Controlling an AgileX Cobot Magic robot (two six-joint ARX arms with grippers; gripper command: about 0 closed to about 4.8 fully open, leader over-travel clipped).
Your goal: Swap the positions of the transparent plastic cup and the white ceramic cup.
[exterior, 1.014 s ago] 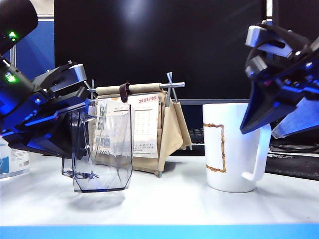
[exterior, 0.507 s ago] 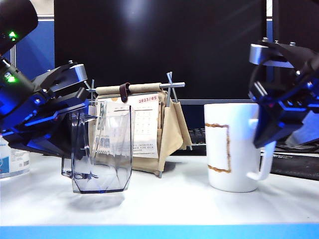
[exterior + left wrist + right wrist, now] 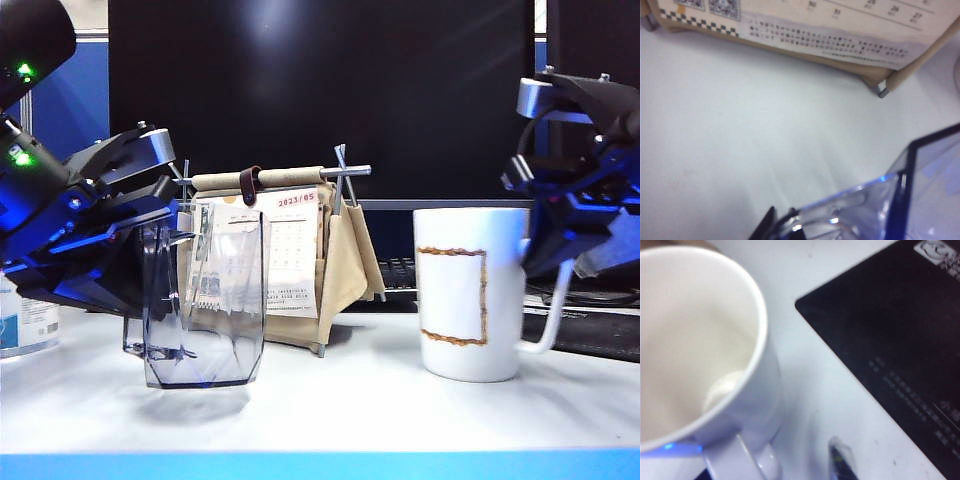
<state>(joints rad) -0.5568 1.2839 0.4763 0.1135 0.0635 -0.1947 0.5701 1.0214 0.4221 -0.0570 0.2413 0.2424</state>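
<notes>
On left, left hand pinching transparent plastic cup; right hand at white ceramic cup handle, spread unclear.

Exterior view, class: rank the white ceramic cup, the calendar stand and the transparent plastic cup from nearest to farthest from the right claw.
1. White ceramic cup, at the right claw, on the right.
2. Calendar stand, centre, further back.
3. Transparent plastic cup, left, by the left claw.
</notes>
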